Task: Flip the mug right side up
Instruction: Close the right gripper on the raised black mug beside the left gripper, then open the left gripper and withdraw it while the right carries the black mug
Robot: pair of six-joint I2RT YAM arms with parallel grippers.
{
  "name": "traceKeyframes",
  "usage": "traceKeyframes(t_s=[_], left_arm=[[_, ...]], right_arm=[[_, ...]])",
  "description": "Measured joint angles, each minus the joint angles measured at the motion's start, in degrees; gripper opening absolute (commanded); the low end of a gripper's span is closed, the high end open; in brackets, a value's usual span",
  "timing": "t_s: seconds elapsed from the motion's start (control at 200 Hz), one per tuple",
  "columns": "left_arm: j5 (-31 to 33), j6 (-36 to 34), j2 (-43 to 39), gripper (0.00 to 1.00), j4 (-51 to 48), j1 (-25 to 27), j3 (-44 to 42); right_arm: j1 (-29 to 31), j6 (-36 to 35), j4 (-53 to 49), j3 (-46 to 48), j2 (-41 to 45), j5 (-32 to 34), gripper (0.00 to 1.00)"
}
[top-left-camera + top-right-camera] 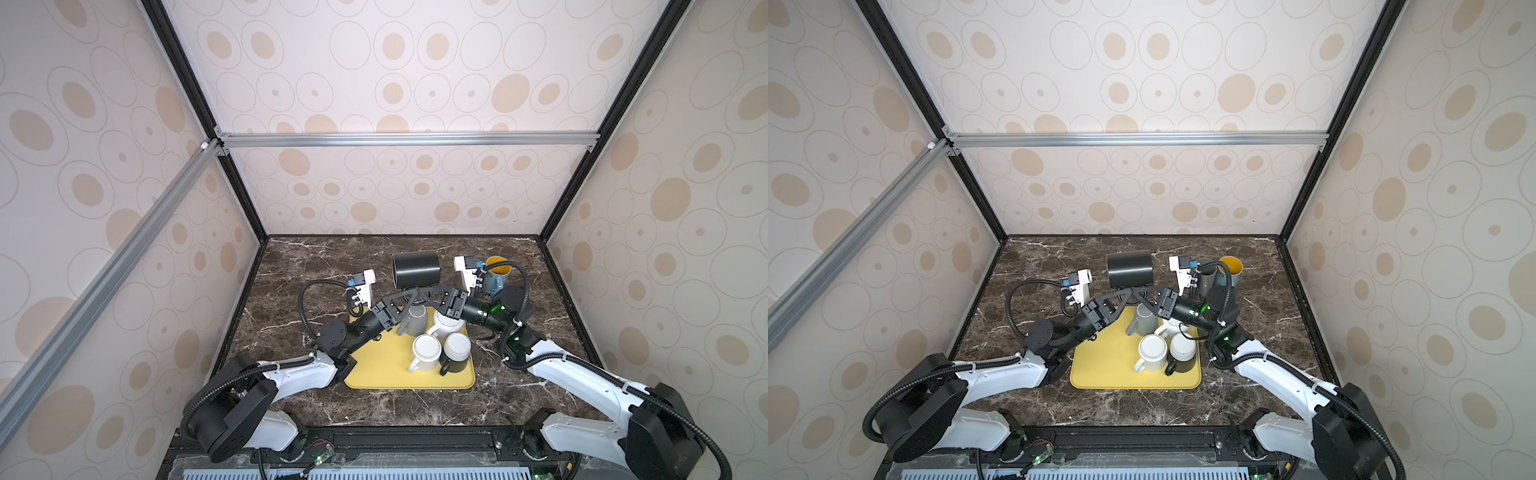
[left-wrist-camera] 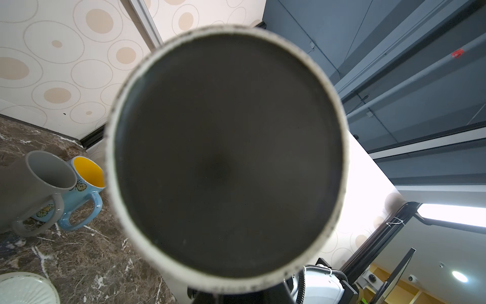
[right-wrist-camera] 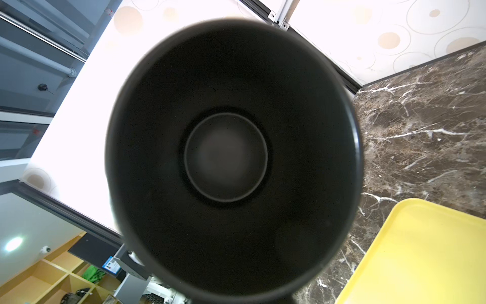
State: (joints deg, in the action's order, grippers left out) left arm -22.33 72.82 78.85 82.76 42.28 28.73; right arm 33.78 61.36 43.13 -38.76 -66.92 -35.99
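The black mug [image 1: 415, 269] fills most of each wrist view and screens the jaws there. The left wrist view shows only the mug's flat base [image 2: 226, 158], ringed by a pale unglazed rim. The right wrist view looks straight into the mug's open mouth [image 3: 231, 158]. The handle shows as a dark loop at the jaws in both top views, and the exact point of contact lies hidden under the mug's body. In both top views the mug is held clear of the table [image 1: 291, 266], lying on its side, with its base toward the left arm and its mouth toward the right arm. The left gripper [image 1: 412, 293] and right gripper [image 1: 424, 291] meet almost tip to tip at the mug's near side, just under its wall. Both sets of jaws are drawn nearly together, clamped on the mug at that hidden spot. From above, the mug appears just past the far edge of the yellow tray [image 1: 374, 374]. The two arms cover parts of the group of mugs [image 1: 432, 345] on the tray. Behind the right wrist camera, a blue mug [image 1: 496, 270] with a yellow interior is partly covered. A grey mug [image 1: 1206, 274] just beside it shows in a top view. Both stand upright on the table in the left wrist view.
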Motion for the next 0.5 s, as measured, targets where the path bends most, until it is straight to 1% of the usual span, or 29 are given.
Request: traceKeyframes(t_s=[0.05, 0.325, 0.35, 0.37, 0.375, 0.38, 0.415, 0.455, 0.47, 0.49, 0.495, 0.5], left_arm=[[0.0, 0.02, 0.02, 0.0, 0.0, 0.0, 0.04], [0.0, -0.07, 0.0, 0.0, -0.57, 0.02, 0.07], [0.07, -0.15, 0.0, 0.07, -0.9, 0.02, 0.13], [0.13, -0.24, -0.09, 0.14, -1.27, 0.02, 0.2], [0.13, -0.26, -0.11, 0.18, -1.33, 0.02, 0.22], [0.15, -0.28, -0.11, 0.18, -1.49, 0.04, 0.26], [0.24, -0.57, -0.28, 0.36, -2.36, 0.04, 0.46], [0.31, -1.64, -0.55, 0.52, -3.37, 0.07, 0.57], [0.31, -1.9, -0.83, 0.55, -3.78, 0.07, 0.61], [0.33, -2.34, -1.16, 0.63, -4.35, 0.13, 0.68], [0.33, -2.4, -1.22, 0.63, -4.46, 0.15, 0.68], [0.35, -2.51, -1.31, 0.65, -4.55, 0.15, 0.68]], right_arm=[[0.0, 0.0, 0.02, 0.0, 0.0, 0.0, 0.0], [0.0, -0.26, -0.28, 0.0, 0.0, 0.24, 0.0], [0.0, -0.35, -0.46, 0.0, 0.02, 0.39, 0.0], [0.0, -0.48, -0.68, 0.0, 0.02, 0.52, 0.0], [0.0, -0.48, -0.72, 0.0, 0.02, 0.57, 0.0], [0.0, -0.5, -0.74, 0.0, 0.04, 0.59, 0.0], [0.0, -0.63, -1.16, 0.0, 0.07, 0.87, 0.0], [0.0, -0.81, -1.75, 0.0, 0.17, 1.27, 0.0], [0.0, -0.79, -2.03, 0.0, 0.2, 1.49, 0.0], [0.0, -0.81, -2.6, 0.0, 0.22, 1.7, 0.0], [-0.02, -0.79, -2.67, 0.0, 0.22, 1.75, 0.0], [-0.02, -0.74, -2.86, 0.0, 0.22, 1.77, 0.0]])
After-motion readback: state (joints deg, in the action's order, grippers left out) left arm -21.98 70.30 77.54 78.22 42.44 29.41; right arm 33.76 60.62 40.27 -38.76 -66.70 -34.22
